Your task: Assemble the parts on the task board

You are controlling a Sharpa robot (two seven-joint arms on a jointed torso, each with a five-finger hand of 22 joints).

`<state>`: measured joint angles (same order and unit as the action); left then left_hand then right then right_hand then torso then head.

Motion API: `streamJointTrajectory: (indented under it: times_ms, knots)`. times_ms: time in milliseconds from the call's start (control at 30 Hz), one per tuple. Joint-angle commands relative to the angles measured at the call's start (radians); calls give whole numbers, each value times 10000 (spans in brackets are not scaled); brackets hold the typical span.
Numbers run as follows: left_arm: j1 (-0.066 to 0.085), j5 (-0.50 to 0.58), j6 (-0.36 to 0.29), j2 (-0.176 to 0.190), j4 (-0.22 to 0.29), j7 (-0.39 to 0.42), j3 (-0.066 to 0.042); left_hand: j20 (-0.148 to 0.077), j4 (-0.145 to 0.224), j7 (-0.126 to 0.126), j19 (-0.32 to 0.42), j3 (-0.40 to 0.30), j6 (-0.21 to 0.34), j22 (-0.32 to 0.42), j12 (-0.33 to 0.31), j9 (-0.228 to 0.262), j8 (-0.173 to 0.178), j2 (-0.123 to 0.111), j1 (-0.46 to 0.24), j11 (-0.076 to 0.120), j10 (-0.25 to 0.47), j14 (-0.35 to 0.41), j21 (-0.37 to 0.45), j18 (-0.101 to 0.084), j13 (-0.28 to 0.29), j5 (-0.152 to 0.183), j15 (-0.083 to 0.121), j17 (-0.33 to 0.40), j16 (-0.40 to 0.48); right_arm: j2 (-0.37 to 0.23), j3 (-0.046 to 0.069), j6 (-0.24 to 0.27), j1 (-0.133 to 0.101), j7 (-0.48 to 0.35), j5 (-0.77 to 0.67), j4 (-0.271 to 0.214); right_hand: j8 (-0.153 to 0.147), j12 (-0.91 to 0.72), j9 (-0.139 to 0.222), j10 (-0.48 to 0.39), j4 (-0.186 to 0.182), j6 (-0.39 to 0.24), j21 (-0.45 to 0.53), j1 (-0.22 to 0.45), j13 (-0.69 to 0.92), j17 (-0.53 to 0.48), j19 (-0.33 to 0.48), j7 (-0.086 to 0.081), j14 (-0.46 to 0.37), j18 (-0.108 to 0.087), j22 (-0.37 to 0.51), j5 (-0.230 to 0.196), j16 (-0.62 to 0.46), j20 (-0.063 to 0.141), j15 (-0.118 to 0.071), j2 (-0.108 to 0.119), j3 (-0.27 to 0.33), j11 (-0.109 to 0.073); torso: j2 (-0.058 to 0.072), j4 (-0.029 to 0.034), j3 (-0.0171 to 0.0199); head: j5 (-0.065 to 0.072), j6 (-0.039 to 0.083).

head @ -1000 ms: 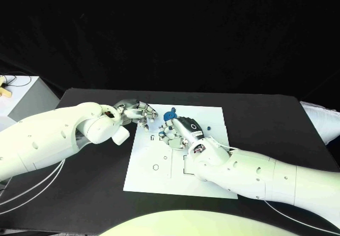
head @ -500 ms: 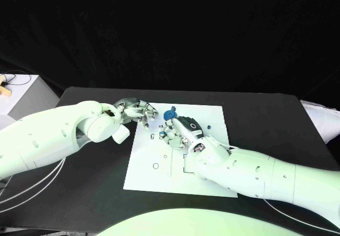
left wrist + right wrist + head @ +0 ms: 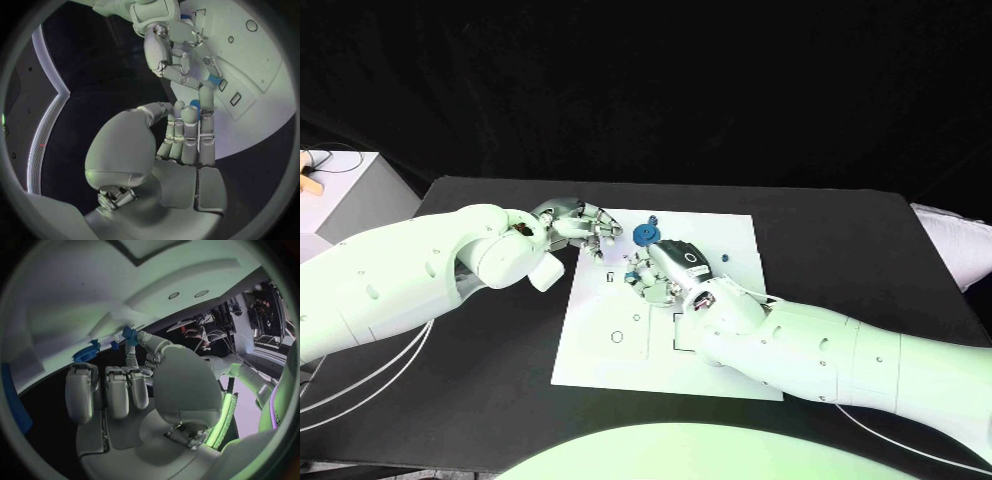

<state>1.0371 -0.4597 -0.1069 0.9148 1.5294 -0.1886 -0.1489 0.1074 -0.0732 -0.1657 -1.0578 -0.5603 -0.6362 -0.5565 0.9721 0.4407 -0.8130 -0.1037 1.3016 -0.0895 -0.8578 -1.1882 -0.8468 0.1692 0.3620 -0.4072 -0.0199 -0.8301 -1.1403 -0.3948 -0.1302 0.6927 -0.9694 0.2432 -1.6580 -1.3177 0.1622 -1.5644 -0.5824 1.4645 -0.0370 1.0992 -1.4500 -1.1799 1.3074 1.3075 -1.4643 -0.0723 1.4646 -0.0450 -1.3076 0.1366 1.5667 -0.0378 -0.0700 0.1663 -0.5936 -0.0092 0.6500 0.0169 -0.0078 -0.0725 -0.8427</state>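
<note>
On the black table (image 3: 877, 240), the white task board (image 3: 718, 350) carries a blue part (image 3: 646, 235) near its far edge, while the left hand (image 3: 584, 228) and the right hand (image 3: 666, 268) hover with fingers curled, grip unclear.

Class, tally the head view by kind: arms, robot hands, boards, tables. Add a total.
Arms: 2, left arm, right arm
Robot hands: 2, left robot hand, right robot hand
Board: 1
Table: 1
Total: 6

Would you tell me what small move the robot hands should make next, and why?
Probably ease the right robot hand down so the small blue part at its fingertips meets the white task board. The left robot hand sits close beside it near the board's far edge, by the round blue disc.
</note>
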Motion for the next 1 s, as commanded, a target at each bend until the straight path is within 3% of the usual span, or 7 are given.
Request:
streamJointTrajectory:
  times_ms: [33,1000]
  knots:
    - [-2,-26,20,-17,24,69,-9,41,33,-46,-49,-1,39,3,18,-13,-28,-1,89,3,70,71,51,143,-13,-45,15,9,43,2,-10,-422,15,118,-173,1,20,-64,-5,1063,55,67,52,-80,2634,2633,-416,-10,1062,104,-1476,-18,41,-24,33,42,29,42,12,0,-2,4,2]
    - [-2,-67,51,-12,-2,51,-9,42,43,-46,-43,-4,40,0,26,-24,-37,-1,111,3,76,91,48,143,-24,-47,15,44,56,-182,-11,-294,56,635,-549,-229,11,-64,16,1063,63,80,21,-106,2634,2633,-433,-8,1062,113,-1508,-45,41,-30,40,20,13,45,7,2,4,36,-46]
